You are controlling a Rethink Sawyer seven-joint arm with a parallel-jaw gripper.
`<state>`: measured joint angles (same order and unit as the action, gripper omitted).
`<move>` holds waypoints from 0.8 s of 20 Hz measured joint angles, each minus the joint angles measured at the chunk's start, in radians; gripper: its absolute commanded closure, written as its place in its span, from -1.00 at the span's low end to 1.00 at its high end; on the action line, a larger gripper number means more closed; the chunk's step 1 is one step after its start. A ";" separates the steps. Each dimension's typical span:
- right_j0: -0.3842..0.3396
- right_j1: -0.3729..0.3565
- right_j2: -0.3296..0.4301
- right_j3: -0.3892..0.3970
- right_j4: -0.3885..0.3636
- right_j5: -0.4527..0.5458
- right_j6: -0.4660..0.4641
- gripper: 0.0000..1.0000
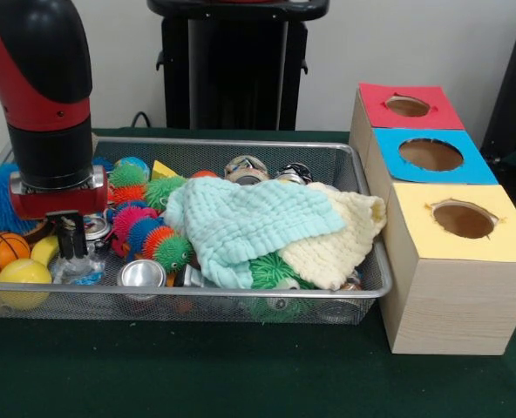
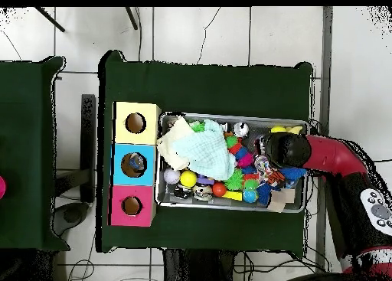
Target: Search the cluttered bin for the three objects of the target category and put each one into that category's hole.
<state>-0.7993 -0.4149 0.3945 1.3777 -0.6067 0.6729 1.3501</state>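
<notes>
Red-black arm (image 1: 40, 96) lowers claw (image 1: 72, 237) into left end of mesh bin (image 1: 376, 287), among spiky balls (image 1: 149, 235) and cans (image 1: 141, 273); claw opening cannot be told. Front view shows mint cloth (image 1: 241, 222) over cream cloth (image 1: 349, 231). Overhead shows object inside blue box (image 2: 135, 165) hole; yellow box (image 2: 136, 122), red box (image 2: 132, 206) flank it on table (image 2: 207, 83).

Wire bin (image 2: 233, 204) sits mid-bench (image 2: 207, 83), crammed with bright toys, a mint cloth (image 2: 205, 155) heaped over its nine o'clock half. The arm (image 2: 325, 154) reaches in from three o'clock. At nine o'clock, touching the bin, stand the yellow box (image 2: 136, 122), blue box (image 2: 132, 165) and red box (image 2: 130, 206).
</notes>
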 measured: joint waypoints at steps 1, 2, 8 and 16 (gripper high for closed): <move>0.001 0.000 0.000 0.000 0.000 0.000 0.000 1.00; 0.001 0.000 -0.001 0.000 0.000 0.000 0.000 1.00; 0.010 0.000 -0.007 0.000 -0.003 0.000 0.000 1.00; 0.021 0.000 -0.021 0.000 -0.003 0.000 0.000 1.00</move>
<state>-0.7780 -0.4149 0.3736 1.3775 -0.6098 0.6726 1.3501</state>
